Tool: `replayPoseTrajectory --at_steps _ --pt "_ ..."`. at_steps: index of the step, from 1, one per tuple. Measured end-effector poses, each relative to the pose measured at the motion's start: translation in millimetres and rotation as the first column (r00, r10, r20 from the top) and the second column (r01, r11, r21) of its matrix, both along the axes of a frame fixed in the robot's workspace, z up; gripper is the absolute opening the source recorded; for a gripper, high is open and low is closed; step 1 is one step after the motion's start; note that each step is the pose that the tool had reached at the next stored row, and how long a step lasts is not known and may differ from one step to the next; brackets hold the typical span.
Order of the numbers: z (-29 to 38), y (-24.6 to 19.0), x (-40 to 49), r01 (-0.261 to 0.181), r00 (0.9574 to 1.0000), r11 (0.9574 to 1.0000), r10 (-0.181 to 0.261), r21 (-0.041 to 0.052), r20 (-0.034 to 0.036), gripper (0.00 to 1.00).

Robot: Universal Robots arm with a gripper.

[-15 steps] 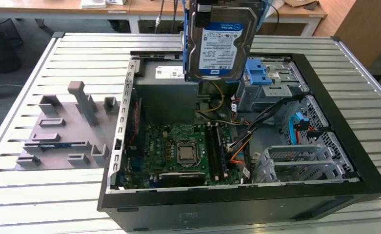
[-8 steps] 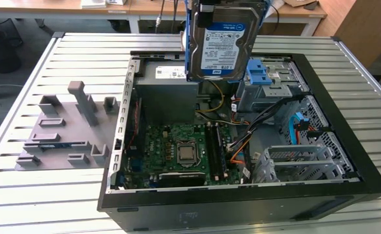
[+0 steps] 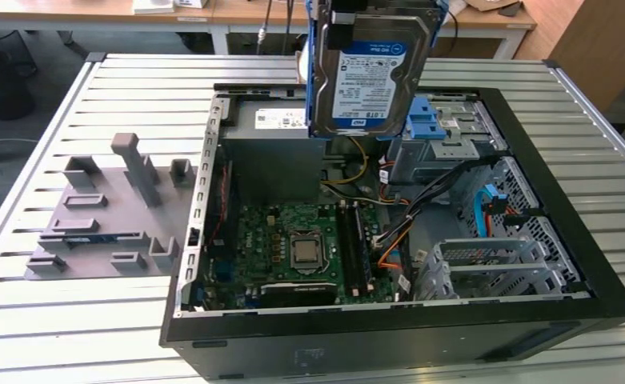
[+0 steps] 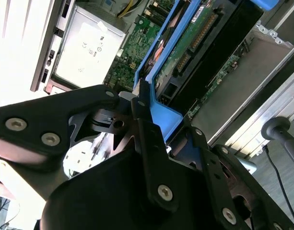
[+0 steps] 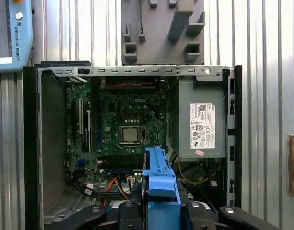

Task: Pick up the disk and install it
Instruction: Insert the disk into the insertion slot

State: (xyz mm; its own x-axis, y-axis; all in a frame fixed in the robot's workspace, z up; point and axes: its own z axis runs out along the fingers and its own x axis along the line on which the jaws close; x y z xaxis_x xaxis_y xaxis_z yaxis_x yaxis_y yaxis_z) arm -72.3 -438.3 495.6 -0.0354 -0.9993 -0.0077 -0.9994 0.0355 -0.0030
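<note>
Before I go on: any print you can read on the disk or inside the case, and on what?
On the disk, held by the gripper over the open case: blue-and-white label, "WD Blue" and "1.0TB", other print too small to read.
On the grey box in the case: white sticker, print too small to read.
On the motherboard: "DELL".

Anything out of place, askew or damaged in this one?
Nothing stands out. The gripper holds the disk above the open computer case, not yet in a bay. The cables inside lie loose, and the grey fixture sits flat on the table beside the case. No damage or spill shows.
</note>
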Motion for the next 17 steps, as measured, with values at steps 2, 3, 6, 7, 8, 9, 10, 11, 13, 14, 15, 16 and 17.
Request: replayPoseTrajectory --at_steps 2,3,6,7,8,9,10,11,13,14,15,16,17 --pt "0.0 -0.2 0.0 0.000 1.0000 1.0000 0.000 0.0000 0.0000 0.36" --pt "0.1 -0.2 0.0 0.000 1.0000 1.0000 0.000 -0.0001 0.0000 0.36" --pt "0.1 -0.6 0.0 0.000 1.0000 1.0000 0.000 -0.0001 -0.0001 0.36" --pt "0.1 -0.8 0.0 0.000 1.0000 1.0000 0.000 -0.0001 -0.0001 0.36" --pt "0.1 -1.2 0.0 0.000 1.0000 1.0000 0.000 -0.0001 -0.0001 0.36" --pt "0.1 -1.6 0.0 0.000 1.0000 1.0000 0.000 -0.0001 -0.0001 0.36" --pt "0.1 -2.0 0.0 0.000 1.0000 1.0000 0.000 -0.0001 -0.0001 0.36" --pt "0.0 -2.4 0.0 0.000 1.0000 1.0000 0.000 0.0000 0.0000 0.36" --pt "0.0 -3.2 0.0 0.000 1.0000 1.0000 0.000 0.0000 0.0000 0.36" --pt "0.1 -3.6 0.0 0.000 1.0000 1.0000 0.000 -0.0002 -0.0001 0.36" --pt "0.0 -4.2 0.0 0.000 1.0000 1.0000 0.000 0.0000 0.0000 0.36" --pt "0.1 -4.8 0.0 0.000 1.0000 1.0000 0.000 -0.0001 -0.0001 0.36" --pt "0.1 -5.6 0.0 0.000 1.0000 1.0000 0.000 -0.0001 0.0000 0.36"
